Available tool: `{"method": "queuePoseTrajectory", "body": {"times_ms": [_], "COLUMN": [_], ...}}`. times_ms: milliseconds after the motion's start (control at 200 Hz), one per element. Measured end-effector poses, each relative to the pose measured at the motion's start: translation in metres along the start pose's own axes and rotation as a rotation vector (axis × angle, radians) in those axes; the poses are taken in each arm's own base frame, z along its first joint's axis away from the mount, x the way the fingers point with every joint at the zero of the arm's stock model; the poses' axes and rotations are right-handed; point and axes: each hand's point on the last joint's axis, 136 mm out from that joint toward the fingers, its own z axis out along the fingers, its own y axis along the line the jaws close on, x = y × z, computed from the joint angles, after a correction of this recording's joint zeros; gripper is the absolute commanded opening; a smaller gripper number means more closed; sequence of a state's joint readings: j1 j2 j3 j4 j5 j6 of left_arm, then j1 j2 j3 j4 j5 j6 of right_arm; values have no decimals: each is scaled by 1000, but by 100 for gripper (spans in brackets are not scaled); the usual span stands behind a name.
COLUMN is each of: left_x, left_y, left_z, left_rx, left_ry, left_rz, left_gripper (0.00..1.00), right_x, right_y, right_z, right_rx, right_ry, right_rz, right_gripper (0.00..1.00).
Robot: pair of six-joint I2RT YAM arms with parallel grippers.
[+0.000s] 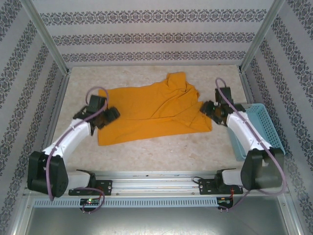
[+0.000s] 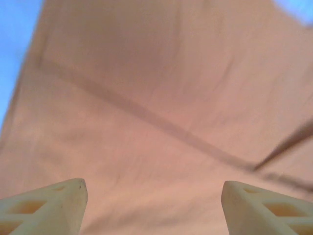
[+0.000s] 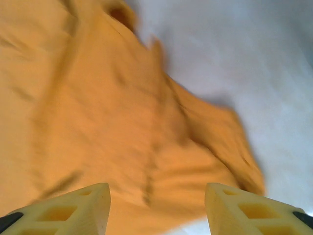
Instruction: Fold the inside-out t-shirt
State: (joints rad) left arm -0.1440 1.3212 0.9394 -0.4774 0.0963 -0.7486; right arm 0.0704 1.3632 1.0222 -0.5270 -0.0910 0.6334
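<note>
Where the overhead view showed the whole mustard-orange t-shirt (image 1: 151, 110) lying rumpled but roughly flat across the middle of the pale, marbled tabletop (image 1: 161, 154), the wrist views brought its soft cloth close. Left fingers (image 2: 49, 210), cream and hollow-celled, stood wide apart at its left edge, holding nothing; a dark diagonal line crossed the fabric. Right fingers (image 3: 68, 210) stood likewise parted and empty at its bunched right edge. A light-blue slatted basket (image 1: 259, 129) sat at right; patterned wallpaper (image 1: 146, 39) enclosed the cell.
</note>
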Motion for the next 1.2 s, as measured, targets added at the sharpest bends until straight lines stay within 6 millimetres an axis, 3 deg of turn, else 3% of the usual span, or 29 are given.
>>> {"method": "queuePoseTrajectory", "body": {"times_ms": [80,165,410,590,914,1054,1199], "left_x": [-51,-94,-153,-169,-181,-172,-174], "left_y": [-16,-22,4,21,28,37,36], "left_z": [5,26,111,150,183,201,200], "left_rx": [-14,-51,-207,-278,-323,-344,-345], "left_ry": [-63,-98,-73,-37,-18,16,13], "left_rz": [-3,-9,-36,-45,-44,-45,-50], "left_gripper": [73,72,69,68,60,52,36], "right_x": [-32,-53,-65,-81,-113,-125,-136], "right_y": [32,52,73,87,107,118,126], "right_z": [2,16,68,89,136,156,176], "right_rx": [-58,-88,-100,-117,-134,-147,-156], "right_ry": [-30,-29,43,32,0,-13,-21], "right_rz": [-46,-82,-140,-174,-189,-192,-178], "right_gripper": [55,55,55,55,55,64,64]}}
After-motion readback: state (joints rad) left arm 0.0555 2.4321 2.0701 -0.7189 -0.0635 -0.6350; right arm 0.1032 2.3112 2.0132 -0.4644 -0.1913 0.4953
